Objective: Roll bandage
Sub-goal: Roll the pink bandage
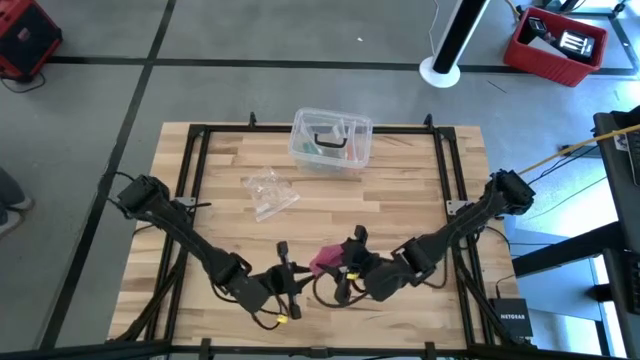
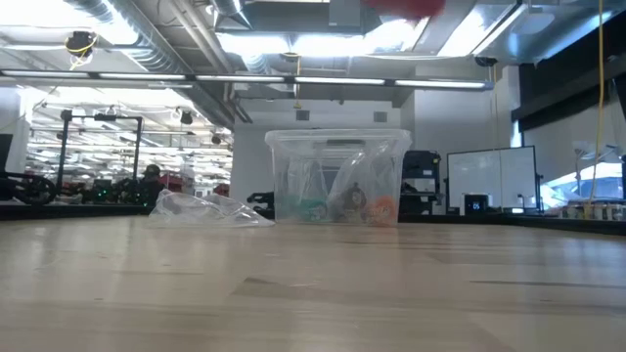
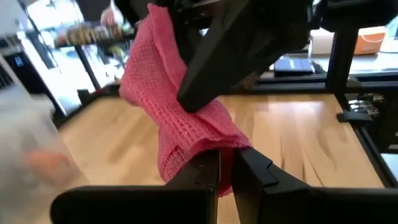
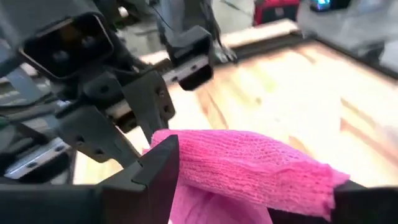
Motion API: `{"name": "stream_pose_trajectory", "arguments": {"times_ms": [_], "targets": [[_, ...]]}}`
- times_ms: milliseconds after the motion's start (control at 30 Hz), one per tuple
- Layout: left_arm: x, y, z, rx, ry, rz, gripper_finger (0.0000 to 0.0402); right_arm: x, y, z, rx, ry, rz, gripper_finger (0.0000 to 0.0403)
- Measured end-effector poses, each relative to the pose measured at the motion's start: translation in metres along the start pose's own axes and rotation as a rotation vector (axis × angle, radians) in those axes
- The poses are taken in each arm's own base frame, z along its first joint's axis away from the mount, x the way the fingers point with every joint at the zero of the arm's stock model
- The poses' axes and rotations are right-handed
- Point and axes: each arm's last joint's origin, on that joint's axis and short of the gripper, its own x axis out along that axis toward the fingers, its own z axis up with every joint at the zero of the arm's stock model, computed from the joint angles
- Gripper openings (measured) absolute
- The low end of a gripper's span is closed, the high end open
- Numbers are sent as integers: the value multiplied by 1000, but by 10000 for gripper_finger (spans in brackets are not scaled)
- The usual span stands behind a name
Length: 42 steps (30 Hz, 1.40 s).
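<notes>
A: We start from the bandage [image 1: 326, 259]. It hangs bunched between our two grippers, on our side of the box [image 1: 332, 140] and well apart from it, lifted off the table [image 1: 420, 180].

B: What does it feel like to us?

A: Soft, light open-weave cloth, we judge. It sags and folds, so it won't keep a shape unless we hold it taut. Not slippery; the weave should bite on the pads.

B: Who has it?

A: Our left gripper [image 3: 225, 177] is pinched together on the lower end of the strip. Our right gripper [image 4: 249, 180] stands around the bundle with its fingers part open, one on each side; whether they press it or have just let go, we cannot tell.

B: Where would we take hold?

A: Across the flat width near the loose end, not on the bunched middle, or it twists. The wrapper [image 1: 270, 192] lies beside the box, clear of us.
</notes>
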Motion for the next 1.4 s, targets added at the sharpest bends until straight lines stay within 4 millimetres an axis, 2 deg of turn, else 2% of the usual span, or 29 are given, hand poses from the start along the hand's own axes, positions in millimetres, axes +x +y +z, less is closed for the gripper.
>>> {"name": "stream_pose_trajectory", "arguments": {"times_ms": [133, 333, 467, 600, 900, 1067, 1267, 1400], "targets": [[8, -6, -35, -77, 46, -25, 17, 15, -5, -35, 22, 61, -32, 202], [31, -17, -86, -141, 115, -8, 17, 41, -7, -83, 37, 119, -67, 202], [39, -20, -111, -176, 148, -2, 17, 58, -9, -110, 44, 179, -93, 202], [40, -23, -127, -171, 174, 1, 17, 67, -9, -127, 43, 200, -106, 202], [40, -23, -141, -153, 227, 17, 17, 83, -6, -151, 50, 192, -100, 202], [39, -22, -144, -169, 266, 14, 31, 85, -6, -156, 45, 187, -108, 202], [24, -24, -132, -139, 328, -45, 88, 85, -6, -157, 41, 189, -107, 202], [12, -28, -116, -145, 318, -84, 107, 85, -6, -157, 42, 186, -106, 202]]}}
